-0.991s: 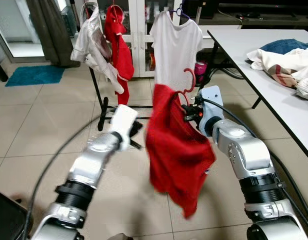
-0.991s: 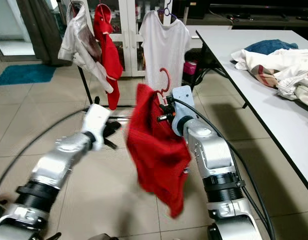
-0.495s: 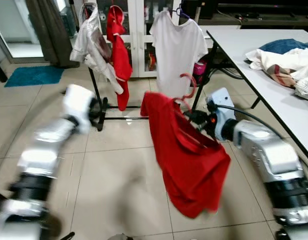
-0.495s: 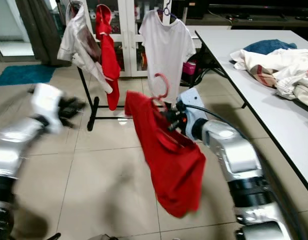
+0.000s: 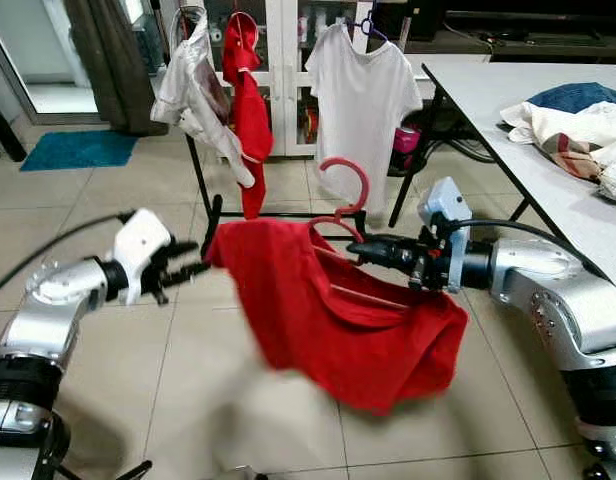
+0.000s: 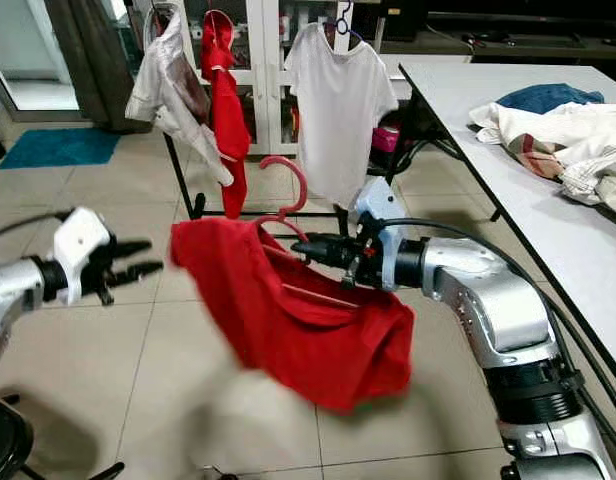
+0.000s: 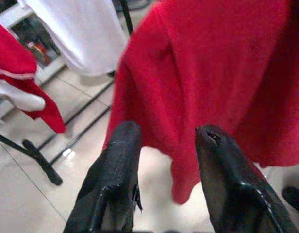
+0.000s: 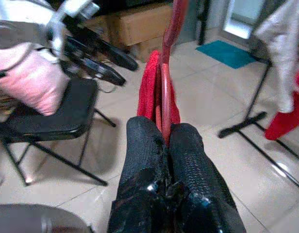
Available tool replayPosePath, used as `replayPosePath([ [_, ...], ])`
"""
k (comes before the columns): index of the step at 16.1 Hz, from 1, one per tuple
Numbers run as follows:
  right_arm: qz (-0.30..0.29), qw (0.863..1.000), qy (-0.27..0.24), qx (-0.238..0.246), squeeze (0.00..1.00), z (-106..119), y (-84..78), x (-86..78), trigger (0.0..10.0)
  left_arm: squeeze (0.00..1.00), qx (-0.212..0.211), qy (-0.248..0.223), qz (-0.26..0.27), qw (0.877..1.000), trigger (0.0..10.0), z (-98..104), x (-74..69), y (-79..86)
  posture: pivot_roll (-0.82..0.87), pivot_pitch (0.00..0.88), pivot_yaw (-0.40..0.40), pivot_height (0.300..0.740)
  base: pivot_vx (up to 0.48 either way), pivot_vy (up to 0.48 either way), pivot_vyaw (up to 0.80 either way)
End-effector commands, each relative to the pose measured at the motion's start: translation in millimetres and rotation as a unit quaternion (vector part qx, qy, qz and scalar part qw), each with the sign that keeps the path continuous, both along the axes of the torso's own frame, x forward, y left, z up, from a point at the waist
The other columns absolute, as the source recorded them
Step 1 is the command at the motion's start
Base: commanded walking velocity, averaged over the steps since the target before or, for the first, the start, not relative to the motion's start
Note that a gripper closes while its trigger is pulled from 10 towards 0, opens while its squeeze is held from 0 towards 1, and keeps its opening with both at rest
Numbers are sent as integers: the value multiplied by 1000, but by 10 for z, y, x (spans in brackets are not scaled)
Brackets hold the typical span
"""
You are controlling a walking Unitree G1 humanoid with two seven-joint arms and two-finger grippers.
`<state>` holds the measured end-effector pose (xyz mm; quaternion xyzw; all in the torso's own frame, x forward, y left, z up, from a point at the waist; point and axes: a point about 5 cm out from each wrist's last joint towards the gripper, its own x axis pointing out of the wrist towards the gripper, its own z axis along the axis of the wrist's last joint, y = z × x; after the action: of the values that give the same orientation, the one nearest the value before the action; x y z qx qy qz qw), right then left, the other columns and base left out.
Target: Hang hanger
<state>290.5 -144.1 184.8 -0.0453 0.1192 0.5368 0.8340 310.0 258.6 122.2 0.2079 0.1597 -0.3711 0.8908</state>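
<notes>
1. The right gripper [image 5: 373,250] is reaching out across the middle of the frame, its fingers closed tight on the red hanger [image 5: 340,200] just below the hook; in the right wrist view the red stem [image 8: 165,104] is sitting pinched between the two black pads.
2. A red garment [image 5: 338,315] is draped on that hanger, sagging low toward the tiled floor [image 5: 218,400] in the centre of the picture and looking blurred, so it is probably swinging.
3. The left gripper [image 5: 186,270] is hovering at centre left with its fingers parted and holding nothing, just beside the garment's left edge; the left wrist view is showing the open fingers [image 7: 115,165] facing the red cloth.
4. The clothes rack [image 5: 203,215] is standing in the upper middle of the frame, already carrying a pale garment [image 5: 193,90], a red one [image 5: 250,110] and a white T-shirt [image 5: 360,95]. A worktop [image 5: 508,110] at upper right is carrying a pile of clothes [image 5: 578,125].
5. The step in hand appears to be carrying the hanger to the rack. Doing it well means raising the hook above the rail, keeping its open side facing the rail, aiming for the gap between the red garment and the T-shirt, and letting the swing settle first.
6. Releasing should wait until the hook is bearing on the rail.
</notes>
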Motion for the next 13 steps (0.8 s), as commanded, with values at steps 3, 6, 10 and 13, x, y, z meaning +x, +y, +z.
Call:
replayPosePath([
  [3,63,998,-10,18,0,87,51,-110,10000,0,18,-10,3,1000,10000,-19,3,93,-103,0,11,740,0,0,0],
  [6,81,996,-4,21,0,77,54,-151,10000,0,-30,-2,-26,999,1922,-10,-54,76,-104,0,13,740,0,0,0],
  [10,96,995,-1,20,0,72,42,-186,10000,0,-57,-8,-46,997,0,8,-64,78,-107,0,14,740,0,0,0],
  [13,98,995,-1,19,0,65,36,-194,10000,0,-63,10,-63,996,0,-27,-92,68,-109,0,18,740,0,0,0],
])
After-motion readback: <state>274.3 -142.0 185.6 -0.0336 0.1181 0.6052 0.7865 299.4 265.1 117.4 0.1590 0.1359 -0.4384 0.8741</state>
